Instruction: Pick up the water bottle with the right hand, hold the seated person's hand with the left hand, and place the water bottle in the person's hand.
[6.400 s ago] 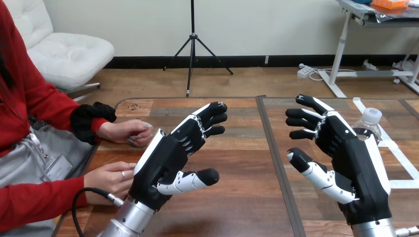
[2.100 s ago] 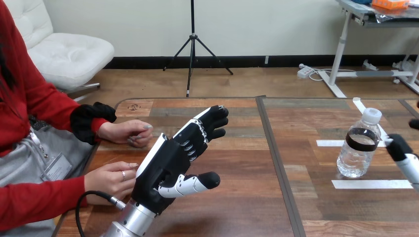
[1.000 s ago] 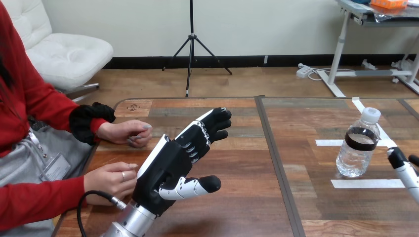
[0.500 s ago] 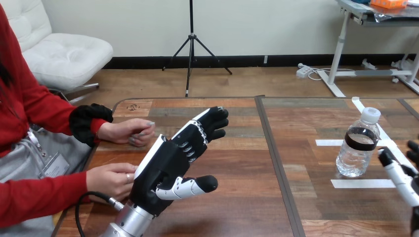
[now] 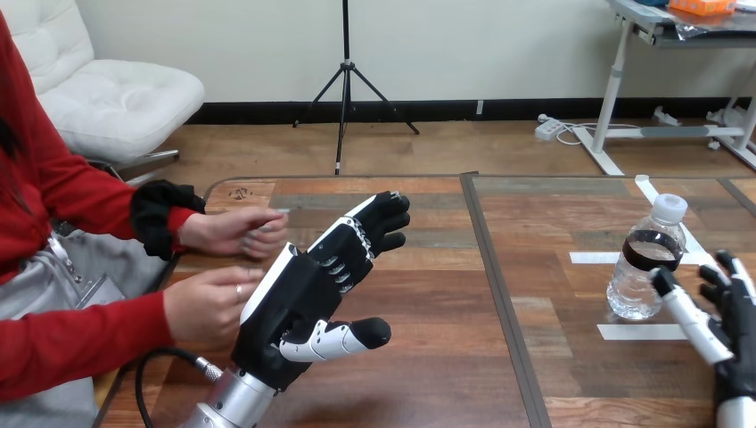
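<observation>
where its thumb and some fingertips showed before, the right hand (image 5: 736,314) reaches in open beside the one water bottle (image 5: 644,263), upright on the table (image 5: 446,366); the left hand (image 5: 299,299) stays open by the person's two hands (image 5: 207,305).

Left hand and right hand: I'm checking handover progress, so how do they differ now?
The left hand is raised over the left part of the table, beside the person's hand; the right hand sits low at the right edge, beside the bottle. The left hand's thumb points toward the table's middle; the right hand's thumb reaches toward the bottle. Shared: both are open and hold nothing.
</observation>
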You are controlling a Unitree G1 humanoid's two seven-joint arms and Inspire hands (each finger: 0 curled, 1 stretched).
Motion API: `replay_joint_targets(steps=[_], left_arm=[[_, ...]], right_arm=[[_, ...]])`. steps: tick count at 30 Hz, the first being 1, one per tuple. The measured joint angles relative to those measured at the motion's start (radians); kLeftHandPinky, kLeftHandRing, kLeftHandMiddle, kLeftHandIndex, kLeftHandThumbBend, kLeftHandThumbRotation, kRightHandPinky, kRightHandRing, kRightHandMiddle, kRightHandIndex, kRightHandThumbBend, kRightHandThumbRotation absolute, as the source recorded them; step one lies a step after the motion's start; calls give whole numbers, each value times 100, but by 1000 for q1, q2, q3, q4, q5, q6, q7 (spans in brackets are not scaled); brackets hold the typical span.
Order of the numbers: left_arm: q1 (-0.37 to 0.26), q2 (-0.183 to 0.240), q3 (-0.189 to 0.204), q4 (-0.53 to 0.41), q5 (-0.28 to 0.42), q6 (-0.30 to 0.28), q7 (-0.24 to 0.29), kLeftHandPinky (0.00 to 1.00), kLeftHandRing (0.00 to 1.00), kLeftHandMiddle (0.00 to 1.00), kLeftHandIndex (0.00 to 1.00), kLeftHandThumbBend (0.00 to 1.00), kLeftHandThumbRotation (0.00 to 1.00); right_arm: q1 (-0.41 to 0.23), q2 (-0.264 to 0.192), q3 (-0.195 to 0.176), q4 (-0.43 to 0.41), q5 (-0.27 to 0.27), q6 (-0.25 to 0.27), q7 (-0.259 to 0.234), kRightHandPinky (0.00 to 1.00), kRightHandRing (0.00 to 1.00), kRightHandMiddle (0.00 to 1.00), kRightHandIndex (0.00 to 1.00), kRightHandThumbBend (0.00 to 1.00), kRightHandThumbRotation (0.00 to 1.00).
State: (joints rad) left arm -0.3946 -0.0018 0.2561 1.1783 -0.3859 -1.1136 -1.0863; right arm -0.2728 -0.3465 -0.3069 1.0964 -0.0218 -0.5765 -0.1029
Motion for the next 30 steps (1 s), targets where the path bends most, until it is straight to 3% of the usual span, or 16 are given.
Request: replay_joint_targets(steps=[14, 30], left_arm=[[0, -1, 3, 0, -9, 0, -21, 89, 92, 92, 90, 100, 48], [0, -1, 17, -1, -41, 0, -52, 89, 92, 92, 90, 100, 48]], right_arm=[[-80, -28, 30, 89, -19, 45, -12, 79, 89, 89, 96, 100, 59], [-140, -50, 58, 132, -21, 104, -10, 81, 89, 90, 96, 100, 58]])
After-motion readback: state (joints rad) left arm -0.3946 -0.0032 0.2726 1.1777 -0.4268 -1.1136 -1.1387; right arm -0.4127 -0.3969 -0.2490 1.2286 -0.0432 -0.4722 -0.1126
